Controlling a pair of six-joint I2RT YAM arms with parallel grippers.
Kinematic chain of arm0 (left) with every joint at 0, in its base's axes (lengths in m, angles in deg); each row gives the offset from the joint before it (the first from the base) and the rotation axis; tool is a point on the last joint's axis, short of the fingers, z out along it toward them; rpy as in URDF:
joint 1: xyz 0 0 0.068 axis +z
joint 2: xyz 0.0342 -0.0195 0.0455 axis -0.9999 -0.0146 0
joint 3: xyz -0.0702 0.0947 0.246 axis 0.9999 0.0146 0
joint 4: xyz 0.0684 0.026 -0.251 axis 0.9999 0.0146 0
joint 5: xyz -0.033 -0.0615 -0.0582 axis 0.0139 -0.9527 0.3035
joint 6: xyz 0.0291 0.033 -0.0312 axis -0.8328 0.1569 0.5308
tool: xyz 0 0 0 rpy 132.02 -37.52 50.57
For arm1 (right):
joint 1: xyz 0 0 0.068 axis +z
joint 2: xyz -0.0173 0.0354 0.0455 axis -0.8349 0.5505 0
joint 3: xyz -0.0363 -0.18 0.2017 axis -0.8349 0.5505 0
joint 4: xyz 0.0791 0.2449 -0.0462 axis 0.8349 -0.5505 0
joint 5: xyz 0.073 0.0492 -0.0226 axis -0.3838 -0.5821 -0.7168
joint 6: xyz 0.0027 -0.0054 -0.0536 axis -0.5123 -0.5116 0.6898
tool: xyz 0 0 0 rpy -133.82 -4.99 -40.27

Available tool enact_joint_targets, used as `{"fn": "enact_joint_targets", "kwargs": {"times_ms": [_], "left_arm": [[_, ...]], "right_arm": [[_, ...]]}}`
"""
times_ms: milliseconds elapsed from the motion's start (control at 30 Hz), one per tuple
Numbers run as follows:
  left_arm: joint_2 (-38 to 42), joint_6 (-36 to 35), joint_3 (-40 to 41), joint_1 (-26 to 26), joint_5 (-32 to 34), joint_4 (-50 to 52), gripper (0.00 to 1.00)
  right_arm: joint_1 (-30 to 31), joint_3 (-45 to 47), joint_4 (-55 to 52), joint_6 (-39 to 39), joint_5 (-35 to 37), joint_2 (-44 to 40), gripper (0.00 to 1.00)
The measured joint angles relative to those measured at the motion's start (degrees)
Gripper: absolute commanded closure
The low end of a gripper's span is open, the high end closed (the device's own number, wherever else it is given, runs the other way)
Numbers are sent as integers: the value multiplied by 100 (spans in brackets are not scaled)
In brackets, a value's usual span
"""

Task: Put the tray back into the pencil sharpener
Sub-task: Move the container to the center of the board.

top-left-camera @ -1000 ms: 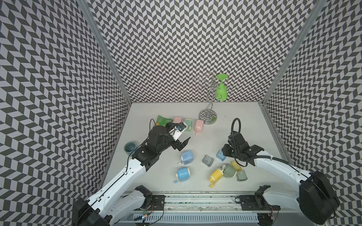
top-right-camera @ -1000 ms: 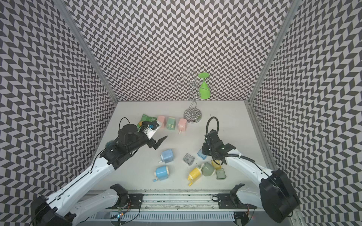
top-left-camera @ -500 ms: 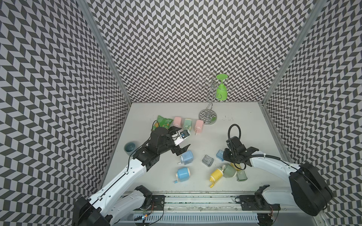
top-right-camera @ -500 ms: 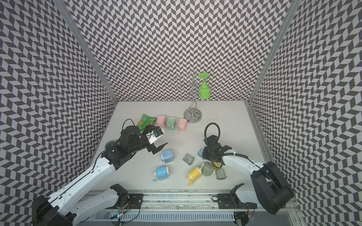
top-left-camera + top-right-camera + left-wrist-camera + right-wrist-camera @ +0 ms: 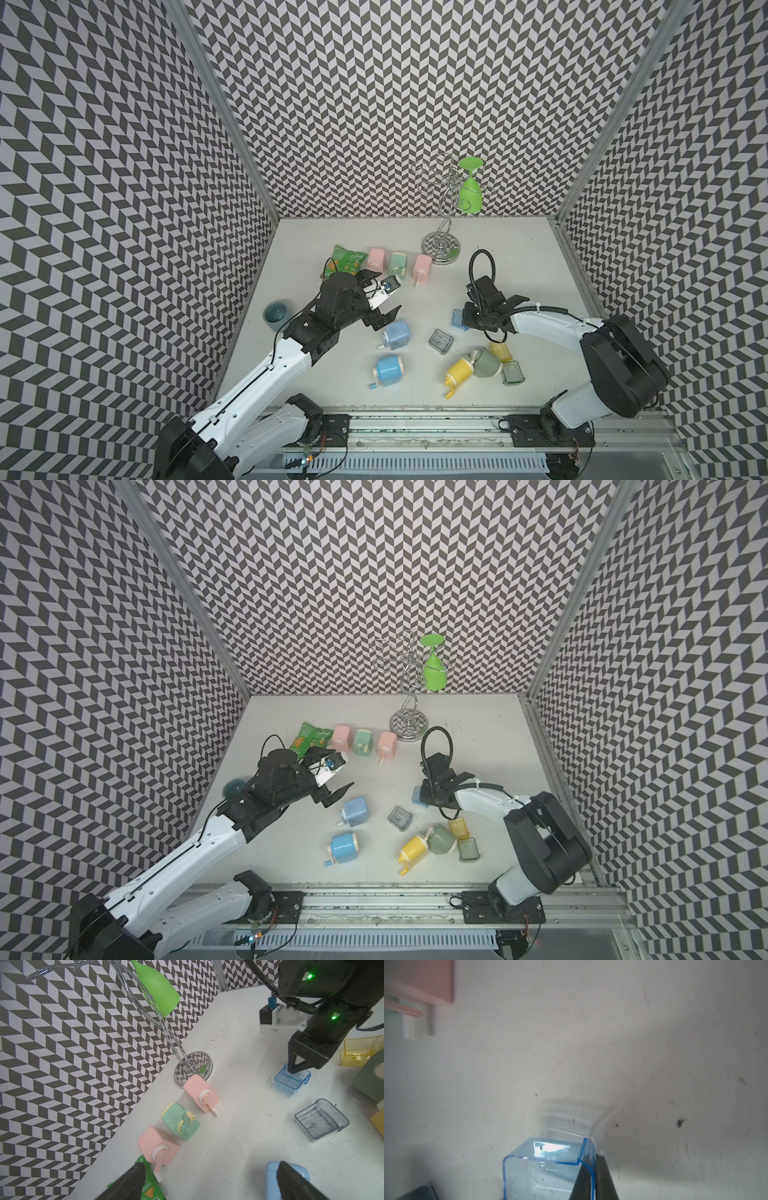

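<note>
Both right gripper point(image 5: 292, 1070) jaws have closed on blue tray point(image 5: 289, 1084).

A white table point(image 5: 498, 270) carries a snack packet point(image 5: 343, 257), pink sharpener point(image 5: 376, 258), mint sharpener point(image 5: 398, 262), second pink sharpener point(image 5: 422, 266) and chrome stand point(image 5: 441, 249) in a row. Nearer lie the upper blue sharpener point(image 5: 396, 333), lower blue sharpener point(image 5: 388, 370), and a yellow sharpener point(image 5: 458, 371) touching a grey-green sharpener point(image 5: 486, 363). Also there: a blue tray point(image 5: 457, 320), grey tray point(image 5: 440, 340), yellow tray point(image 5: 500, 352), green tray point(image 5: 512, 372) and teal bowl point(image 5: 276, 311).

Place: robot lab test cell.
Walls: chevron-patterned panels point(image 5: 374, 104) beyond and to both sides of the jaws, joined by aluminium posts point(image 5: 226, 112).
Mounting: two white robot arms point(image 5: 266, 374) bolted to a metal rail point(image 5: 424, 424) along the desk point(image 5: 532, 257) edge behind the jaws.
Props: coloured pencil sharpeners point(image 5: 395, 333) and loose trays point(image 5: 440, 340) scattered around the jaws.
</note>
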Motion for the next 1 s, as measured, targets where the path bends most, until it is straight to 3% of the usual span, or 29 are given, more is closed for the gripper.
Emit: {"fn": "enact_joint_targets", "kwargs": {"times_ms": [267, 633, 767, 1000], "left_arm": [[-2, 2, 0, 0, 24, 63, 1], [-605, -144, -501, -48, -271, 1187, 0], [-879, -247, -632, -310, -262, 1552, 0], [-1305, -269, -638, -651, -251, 1941, 0]], "right_arm": [[103, -901, -52, 352, 90, 756, 94], [431, -1504, -247, 726, 247, 1266, 74], [428, -1370, -271, 715, 295, 999, 67], [420, -723, -50, 588, 446, -249, 65]]}}
